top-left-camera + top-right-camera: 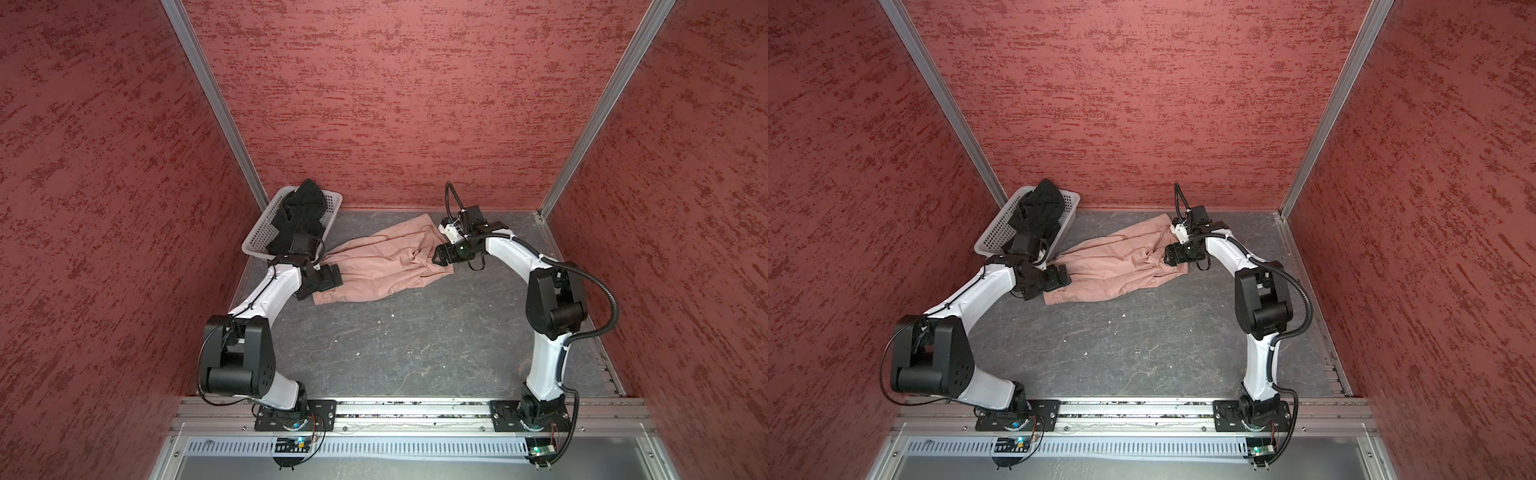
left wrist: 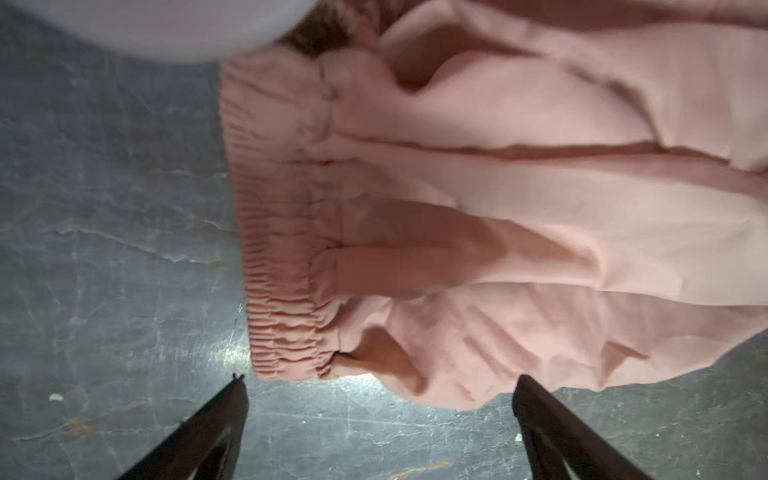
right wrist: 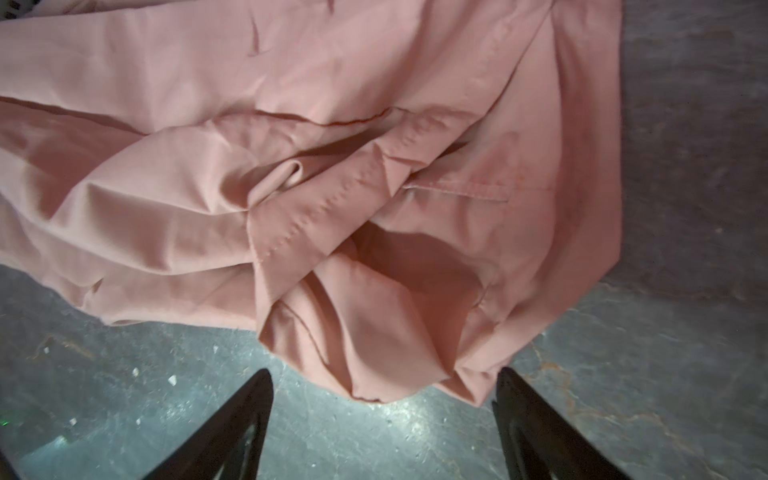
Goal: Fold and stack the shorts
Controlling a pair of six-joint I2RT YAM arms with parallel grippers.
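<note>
The dusty pink cloth shorts [image 1: 386, 262] lay on the dark grey marbled table [image 1: 415, 345] toward its 12 o'clock side. They stretched slantwise from the gathered elastic waistband [image 2: 274, 249] at about 8 o'clock to the leg hems [image 3: 374, 353] at about 2 o'clock. The plain black cloth shorts [image 1: 299, 212] sat bunched in the white perforated plastic basket [image 1: 259, 239] at the table's 10 o'clock corner.

The left gripper [image 2: 379, 386] hung just off the waistband's corner with its jaws wide apart and nothing between them. The right gripper [image 3: 384, 386] stood likewise spread and empty, just short of the rumpled hem.

The step in hand looked like spreading the pink pair flat before the first fold, and the task seemed to be at an early stage. The middle of the cloth was creased and one leg lay puckered over the other, so a fold made then would likely have come out lumpy.

It would have been better for each gripper to pinch an outer corner through every layer, the left on the firm waistband and the right on the doubled hem. The two could then draw apart along the 8-to-2 line until the wrinkles ran out.

The thin fabric would probably slip or lift as a single ply if nipped shallowly. The left arm also had the basket close by at its 11 o'clock, so a low, short pull seemed the safer course.
</note>
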